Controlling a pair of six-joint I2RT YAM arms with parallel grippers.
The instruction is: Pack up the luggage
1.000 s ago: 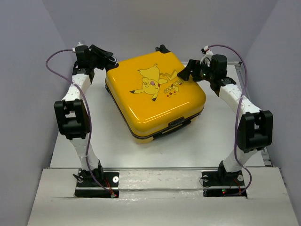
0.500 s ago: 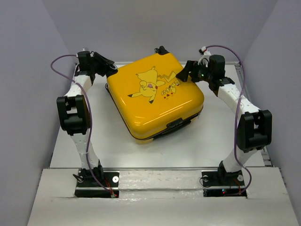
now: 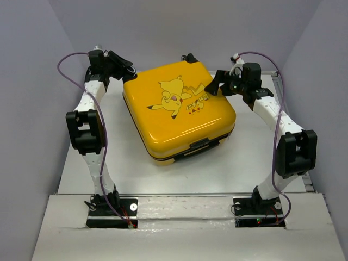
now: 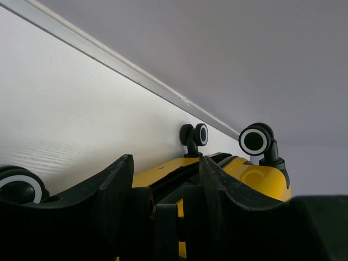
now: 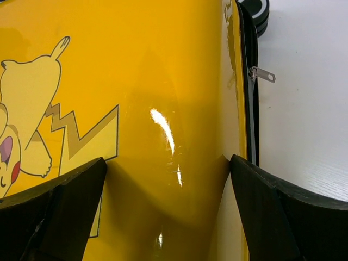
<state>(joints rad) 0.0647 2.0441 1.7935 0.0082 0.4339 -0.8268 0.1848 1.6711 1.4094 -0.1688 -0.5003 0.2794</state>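
- The luggage point(image 3: 163, 130) is shut and lying flat mid-table, a bit nearer the far edge.
- Left gripper point(image 3: 129, 72) sits at its far-left corner, fingers a narrow gap apart.
- Right gripper point(image 5: 167, 163) is spread wide over the middle of its right edge.

The small glossy yellow hard-shell suitcase point(image 3: 179, 117) lies flat on the white bench point(image 3: 244, 157), shut and lid up, in the middle of the far half. It is turned slantwise, with one rounded corner pointing near. A Pikachu cartoon point(image 3: 173, 98), with small lettering to its right, fills the far part of the lid. A black handle point(image 3: 199, 144) sits on the near right edge. Black wheels with white rings point(image 4: 254, 140) stand along the far edge. A metal zip pull point(image 5: 263, 74) juts from the dark side seam.
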